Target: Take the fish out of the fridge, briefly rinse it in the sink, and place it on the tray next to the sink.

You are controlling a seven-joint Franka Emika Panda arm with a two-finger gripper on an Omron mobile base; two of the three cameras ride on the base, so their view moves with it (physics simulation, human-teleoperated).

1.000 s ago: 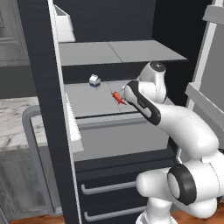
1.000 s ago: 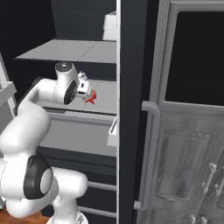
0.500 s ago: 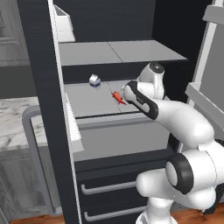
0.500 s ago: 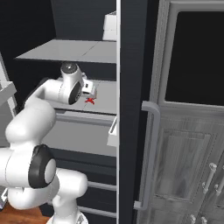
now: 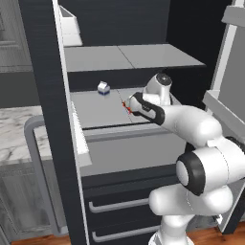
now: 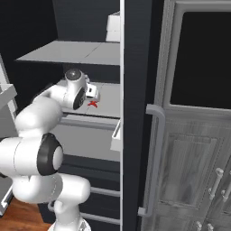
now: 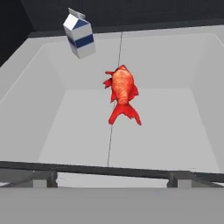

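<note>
**Item: fish [image 7: 121,92], red-orange, small.** Lies flat on the pale grey shelf [image 7: 175,131] inside the fridge [image 5: 45,119], on the seam line that runs down the shelf floor. Head points toward the back wall, tail toward me. Not touched, not held.

**Item: carton [image 7: 78,35], white and blue.** Stands farther back and to one side of the fish, well apart from it. Not my target.

**Item: my gripper [image 5: 130,104].** Fingers spread wide, nothing between them. In the left base view it sits at the shelf front with the fish just ahead of it; in the hand view the fish lies near centre, ahead of and below me, and I am not yet over it.

**Step in hand: reach and pick.** As I judge it:
- advance along the shelf until the fish lies between my fingers;
- turn so the fingers close across the narrow body, not head to tail;
- come low, since the fish is thin and flat on the shelf;
- keep clear of the carton and the upper shelf [image 5: 129,56].
</note>
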